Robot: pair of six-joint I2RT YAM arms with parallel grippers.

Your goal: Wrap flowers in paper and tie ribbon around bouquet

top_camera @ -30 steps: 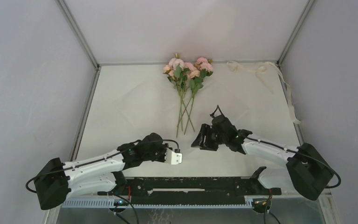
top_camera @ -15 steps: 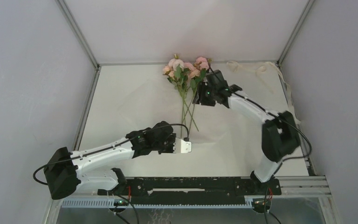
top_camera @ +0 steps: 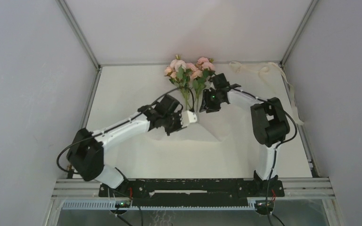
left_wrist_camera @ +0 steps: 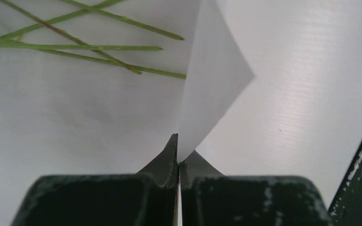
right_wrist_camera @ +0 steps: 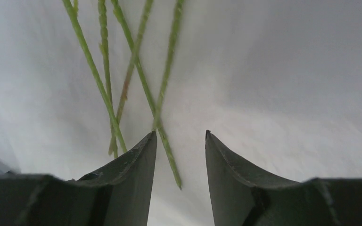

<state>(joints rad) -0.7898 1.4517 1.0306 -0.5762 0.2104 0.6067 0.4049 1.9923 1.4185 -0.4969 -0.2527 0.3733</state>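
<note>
Pinching a corner of the large thin white paper sheet [left_wrist_camera: 217,75], your left gripper [left_wrist_camera: 178,157] has its jaws clamped on that raised flap, just beside the thin green stems [left_wrist_camera: 75,47]. The bunch of pale pink flowers [top_camera: 188,70] lies at the sheet's far end. Your right gripper [right_wrist_camera: 180,136] hovers over the stems, jaws apart, with one stem end showing in the gap. The narrow cream ribbon [top_camera: 259,68] lies far right, apart from the flowers.

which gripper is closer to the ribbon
Right. The right gripper is beside the flower stems, left of the ribbon; the left gripper is farther off, pinching a paper corner.
</note>
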